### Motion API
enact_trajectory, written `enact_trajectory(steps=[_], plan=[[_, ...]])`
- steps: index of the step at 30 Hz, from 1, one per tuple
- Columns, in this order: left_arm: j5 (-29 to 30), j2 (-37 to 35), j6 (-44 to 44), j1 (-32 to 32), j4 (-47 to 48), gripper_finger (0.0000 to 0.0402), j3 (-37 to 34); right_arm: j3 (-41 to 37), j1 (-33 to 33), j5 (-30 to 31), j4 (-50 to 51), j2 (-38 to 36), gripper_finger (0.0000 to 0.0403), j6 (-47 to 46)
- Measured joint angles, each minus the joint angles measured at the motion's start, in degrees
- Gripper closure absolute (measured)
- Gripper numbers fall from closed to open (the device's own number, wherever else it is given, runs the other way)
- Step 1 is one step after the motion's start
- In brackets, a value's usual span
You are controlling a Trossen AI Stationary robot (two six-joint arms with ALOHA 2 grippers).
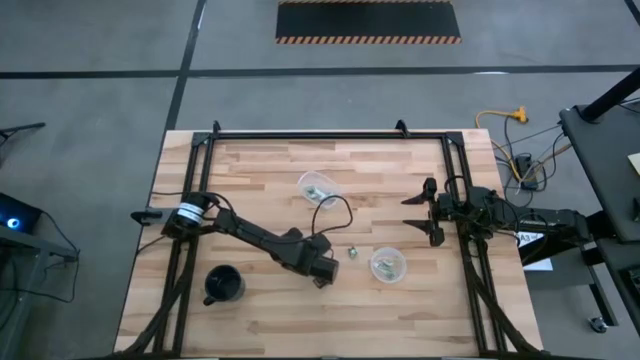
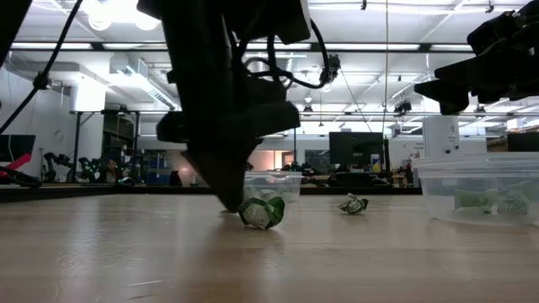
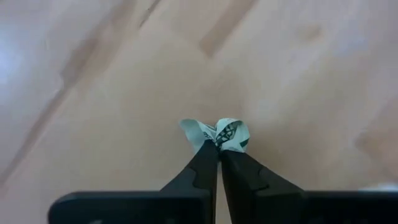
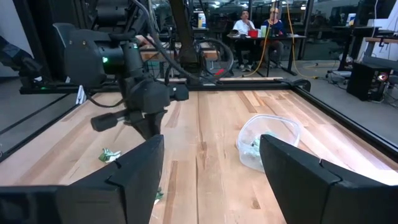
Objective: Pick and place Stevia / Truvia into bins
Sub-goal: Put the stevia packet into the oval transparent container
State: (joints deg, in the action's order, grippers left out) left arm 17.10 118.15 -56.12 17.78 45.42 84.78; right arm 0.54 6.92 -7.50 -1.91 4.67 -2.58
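Left claw pinched tight on crumpled Stevia packet at the desk, ready for lifting; right claw parked apart.

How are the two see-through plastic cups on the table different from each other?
The far clear plastic cup stands upright in the middle of the wooden table; the near clear plastic cup stands upright, closer to the right side. Both hold a few pale green sweetener packets and have whitish rims.

Green-white packet, clear cups, black mug
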Motion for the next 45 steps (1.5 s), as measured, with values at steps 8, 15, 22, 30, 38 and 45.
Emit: enact_trajectory(steps=[8, 15, 22, 30, 38, 45], plan=[[7.7, 0.0, 4.2, 0.0, -9.5, 0.0401, 0.0, 0.0, 0.0, 0.0, 0.0, 0.0, 0.0154, 0.0], [13.3, 0.0, 6.1, -1.0, -15.0, 0.0401, -1.7, 0.0, 0.0, 0.0, 0.0, 0.0, 0.0149, 0.0], [17.0, -0.2, 10.7, -2.9, -25.4, 0.0402, -4.1, 0.0, 0.0, 0.0, 0.0, 0.0, 0.0150, 0.0], [20.3, -5.9, 17.7, -5.2, -46.1, 0.0402, -15.6, 0.0, 0.0, 0.0, 0.0, 0.0, 0.0152, 0.0], [21.3, -17.2, 18.3, -7.6, -71.4, 0.0401, -35.9, 0.0, 0.0, 0.0, 0.0, 0.1, 0.0148, 0.0], [20.3, -20.4, 19.0, -11.3, -81.2, 0.0401, -44.1, 0.0, 0.0, 0.0, 0.1, 0.2, 0.0154, 0.0]])
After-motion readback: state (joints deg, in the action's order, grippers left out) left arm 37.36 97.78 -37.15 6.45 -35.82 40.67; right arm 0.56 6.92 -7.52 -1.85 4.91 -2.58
